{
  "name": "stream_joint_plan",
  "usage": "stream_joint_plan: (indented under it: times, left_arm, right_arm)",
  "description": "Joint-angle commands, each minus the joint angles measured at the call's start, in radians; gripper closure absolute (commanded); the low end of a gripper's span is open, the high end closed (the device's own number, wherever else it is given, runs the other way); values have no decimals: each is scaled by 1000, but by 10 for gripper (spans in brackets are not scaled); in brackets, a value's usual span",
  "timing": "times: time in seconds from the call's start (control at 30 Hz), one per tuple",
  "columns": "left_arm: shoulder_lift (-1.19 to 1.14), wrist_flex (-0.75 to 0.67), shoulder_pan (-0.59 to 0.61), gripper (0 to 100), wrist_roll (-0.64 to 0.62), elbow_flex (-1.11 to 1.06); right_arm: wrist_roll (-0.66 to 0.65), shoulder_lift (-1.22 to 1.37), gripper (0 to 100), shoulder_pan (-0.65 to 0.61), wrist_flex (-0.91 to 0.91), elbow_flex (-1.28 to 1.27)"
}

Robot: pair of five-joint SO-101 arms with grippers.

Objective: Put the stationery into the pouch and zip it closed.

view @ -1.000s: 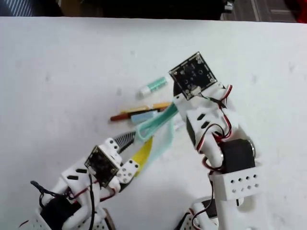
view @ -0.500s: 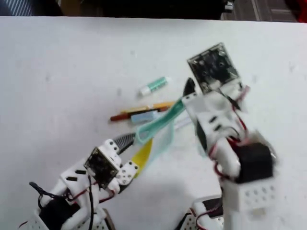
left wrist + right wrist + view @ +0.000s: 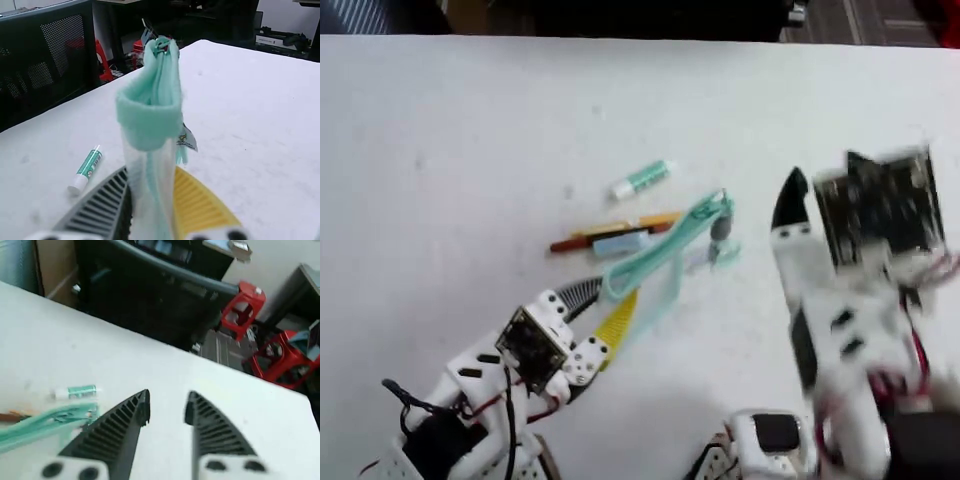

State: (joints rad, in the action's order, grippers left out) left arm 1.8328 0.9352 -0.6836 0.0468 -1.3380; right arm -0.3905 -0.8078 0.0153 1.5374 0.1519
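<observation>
The mint-green pouch (image 3: pixel 655 262) lies slanted just beside the pencils (image 3: pixel 610 235), the green-and-white tube (image 3: pixel 641 179) near them.

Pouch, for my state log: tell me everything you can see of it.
The pouch is long, narrow, mint-green soft fabric with a see-through side. Its near end is clamped between the left gripper's grey and yellow jaws; it stretches diagonally to a zip pull with a small tag, near the pencils.
</observation>
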Motion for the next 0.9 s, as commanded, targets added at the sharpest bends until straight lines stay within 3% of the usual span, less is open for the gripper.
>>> stream_joint_plan:
  times: [0.0, 0.2, 0.33, 0.53, 0.7, 0.87]
  left_arm:
    - [-4, 0, -7, 977, 0, -6]
    - [-4, 0, -7, 976, 0, -6]
    - [-4, 0, -8, 967, -2, -5]
    - [-4, 6, -4, 819, -12, -9]
    - [-4, 6, -7, 816, -44, -11]
    - [-4, 2, -8, 816, -44, -11]
  right_arm:
    - [-20, 67, 937, 125, -74, -140]
    - [-18, 145, 976, 174, -185, -330]
    - [-18, 148, 976, 114, -226, -362]
    - [-18, 157, 976, 28, -352, -402]
    - [-17, 157, 976, 25, -433, -506]
    - [-17, 147, 976, -62, -380, -591]
